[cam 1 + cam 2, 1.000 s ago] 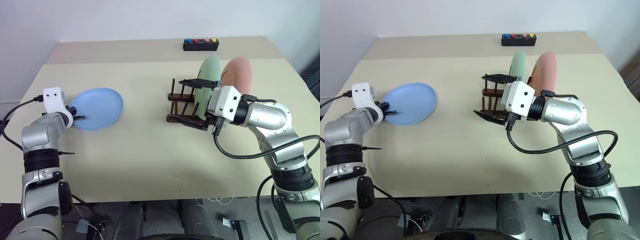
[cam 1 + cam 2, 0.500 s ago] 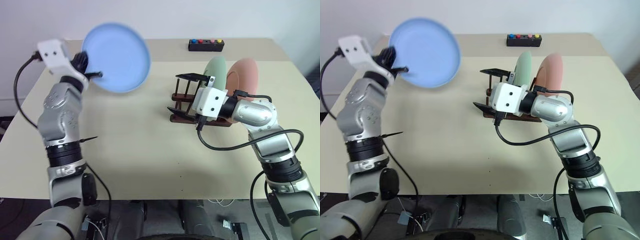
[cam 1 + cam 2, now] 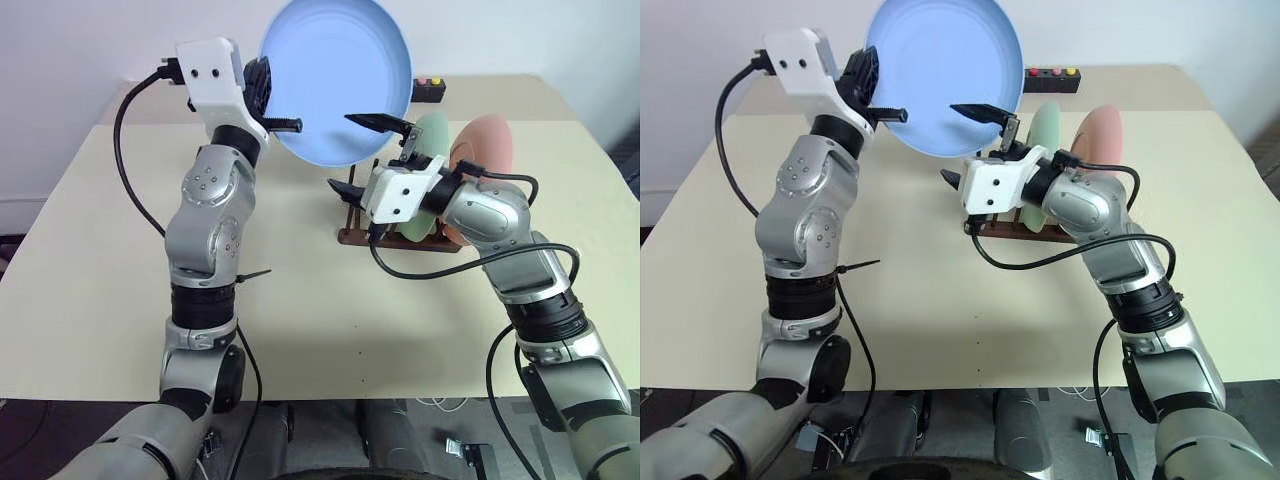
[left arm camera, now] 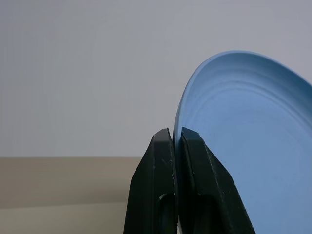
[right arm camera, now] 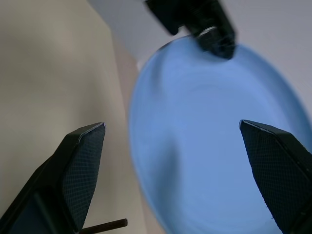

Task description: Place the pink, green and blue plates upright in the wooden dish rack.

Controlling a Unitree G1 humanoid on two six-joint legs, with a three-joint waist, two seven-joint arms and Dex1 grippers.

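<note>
The left gripper (image 3: 268, 108) was clamped on the rim of the blue plate (image 3: 335, 80), holding it up on edge above the table (image 3: 120, 250). The right gripper (image 3: 362, 155) stood spread wide and empty, one finger apparently just in front of the plate's lower edge, though contact could not be judged. Behind it, the green plate (image 3: 430, 140) and pink plate (image 3: 485, 145) stood upright in the wooden rack (image 3: 352, 236).

The front pegs of the wooden dish rack (image 3: 372, 215) are blocked by the wide-open right gripper (image 3: 362, 154); the right-hand slots are taken by the green plate (image 3: 430, 140) and pink plate (image 3: 487, 148). Open tabletop (image 3: 120, 230) is left on the robot's left.
</note>
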